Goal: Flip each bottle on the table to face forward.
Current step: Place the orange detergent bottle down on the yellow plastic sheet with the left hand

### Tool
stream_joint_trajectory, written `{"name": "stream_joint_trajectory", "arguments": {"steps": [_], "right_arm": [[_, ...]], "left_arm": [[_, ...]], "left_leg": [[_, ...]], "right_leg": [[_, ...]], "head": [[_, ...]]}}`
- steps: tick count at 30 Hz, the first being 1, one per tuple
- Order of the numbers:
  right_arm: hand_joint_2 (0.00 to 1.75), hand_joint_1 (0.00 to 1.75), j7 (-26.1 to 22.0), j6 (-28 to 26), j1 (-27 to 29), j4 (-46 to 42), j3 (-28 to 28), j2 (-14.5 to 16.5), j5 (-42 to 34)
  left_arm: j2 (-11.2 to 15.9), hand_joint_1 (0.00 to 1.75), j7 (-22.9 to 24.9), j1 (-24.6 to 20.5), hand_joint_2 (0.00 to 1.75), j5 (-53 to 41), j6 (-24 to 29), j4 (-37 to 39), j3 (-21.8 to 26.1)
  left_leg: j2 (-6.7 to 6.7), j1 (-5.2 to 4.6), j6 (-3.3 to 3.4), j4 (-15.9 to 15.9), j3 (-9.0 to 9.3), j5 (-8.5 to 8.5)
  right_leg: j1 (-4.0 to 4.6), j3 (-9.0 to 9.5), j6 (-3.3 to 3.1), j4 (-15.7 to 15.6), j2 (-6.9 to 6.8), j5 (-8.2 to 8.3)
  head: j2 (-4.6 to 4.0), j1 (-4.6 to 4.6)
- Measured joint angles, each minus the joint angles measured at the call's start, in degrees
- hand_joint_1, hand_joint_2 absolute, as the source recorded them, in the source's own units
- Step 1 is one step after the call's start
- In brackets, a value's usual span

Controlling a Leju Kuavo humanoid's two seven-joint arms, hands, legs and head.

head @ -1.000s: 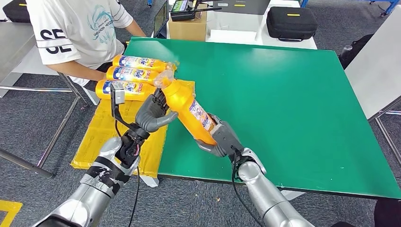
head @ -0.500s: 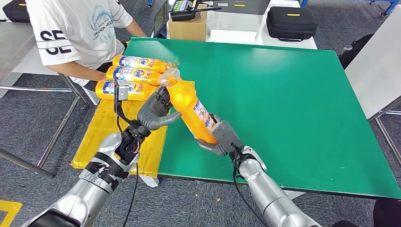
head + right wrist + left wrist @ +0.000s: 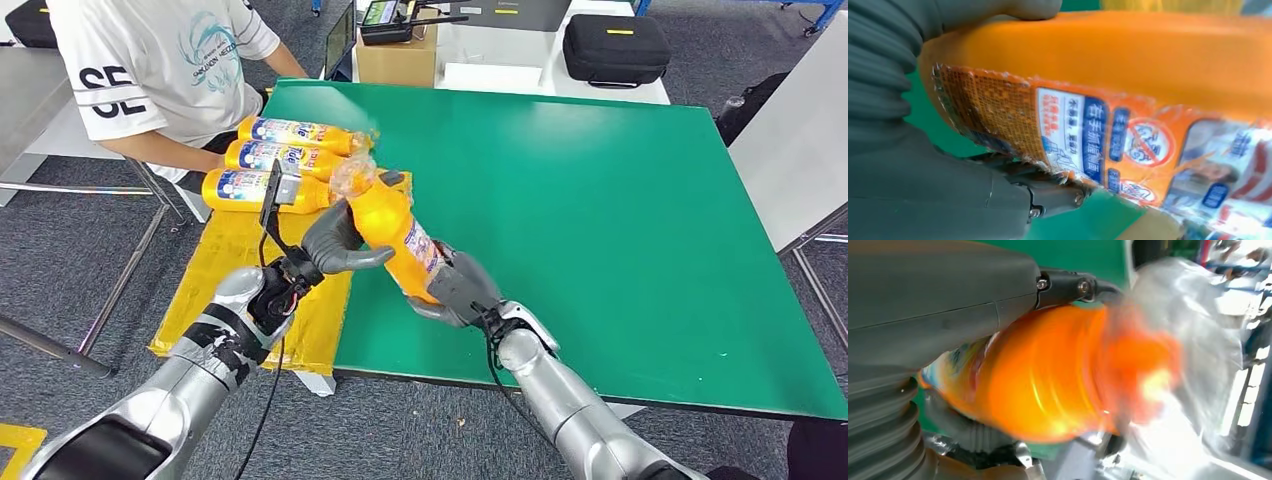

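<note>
- Tabletop (image 3: pixel 620 220), green, carries the work; the yellow mat (image 3: pixel 235 270) overlaps its near-left corner and hangs off the side, and that drop to the floor is my main worry, since anything let go here can roll off.
- Person (image 3: pixel 160 70) in a white shirt sits close behind the stack. A wide swing of my arms could reach their forearm.
- Stack of three bottles (image 3: pixel 275 160) lies on the mat's far end, labels up, just behind the one I carry. The raised cap end sits very near them, so a clumsy turn could knock the row askew.
- Orange bottle (image 3: pixel 395 235) is off the surface, tilted, cap end up and away from me, over the mat-tabletop seam. It looks smooth, and the loose clear wrap at the neck offers poor purchase.
- My right hand (image 3: pixel 455 290) grips the base end; the label faces the wrist camera there.
- My left hand (image 3: pixel 335 245) rests open against the upper body below the neck. With only my right hand holding, twisting out of step could pry its grip loose.
- Left wrist view is blurred, so I cannot tell how firm that contact is.
</note>
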Motion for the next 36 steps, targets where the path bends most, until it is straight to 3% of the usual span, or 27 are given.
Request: {"name": "stream_joint_trajectory", "arguments": {"steps": [8,25,26,29,30,36], "right_arm": [[1.75,1.75,0.35,-0.49,-1.05,0.62,3.85,1.11,3.3],[1.75,1.75,1.0,-0.66,-1.36,1.08,4.96,1.15,4.17],[1.75,1.75,0.99,-0.74,-1.38,1.08,5.09,1.15,4.23],[1.75,0.46,1.07,-0.72,-1.41,1.08,5.34,1.15,4.27],[1.75,0.03,1.13,-0.73,-1.44,1.08,5.41,1.15,4.24],[1.75,0.0,1.23,-2.56,-0.91,-0.38,5.58,1.27,3.21]], "left_arm": [[-0.08,0.0,-0.71,-1.81,1.75,-3.23,3.0,4.89,-2.22],[-0.11,0.0,-1.31,-2.75,1.75,-3.91,3.9,7.85,-3.15],[-0.14,0.44,-1.45,-2.79,1.75,-4.04,4.08,8.08,-3.16],[-0.29,1.75,-2.17,-2.82,1.75,-4.16,4.33,8.59,-3.15],[-0.38,1.75,-2.6,-2.79,1.75,-4.15,4.55,8.69,-3.09],[-1.45,1.75,-4.2,-0.51,1.75,-2.15,9.35,7.08,-0.19]], "left_leg": [[-0.01,0.0,-0.01,0.0,-0.01,0.0],[-0.01,0.0,-0.01,0.0,0.0,0.0],[-0.02,0.0,-0.01,0.0,0.0,0.0],[-0.02,0.0,-0.01,0.0,0.0,0.0],[-0.02,0.0,-0.01,0.0,0.0,0.0],[0.01,0.0,-0.01,0.0,0.0,0.0]], "right_leg": [[0.0,-0.02,0.0,0.0,0.0,-0.01],[0.0,-0.01,0.0,0.0,0.0,-0.01],[0.0,-0.01,0.0,0.0,0.0,-0.01],[0.0,-0.01,0.0,0.0,-0.01,-0.01],[0.0,0.0,0.0,0.0,-0.01,-0.01],[0.0,-0.02,0.0,-0.01,0.01,-0.01]], "head": [[0.01,0.0],[0.01,-0.01],[0.01,-0.01],[0.01,0.0],[0.01,0.01],[0.01,-0.01]]}}
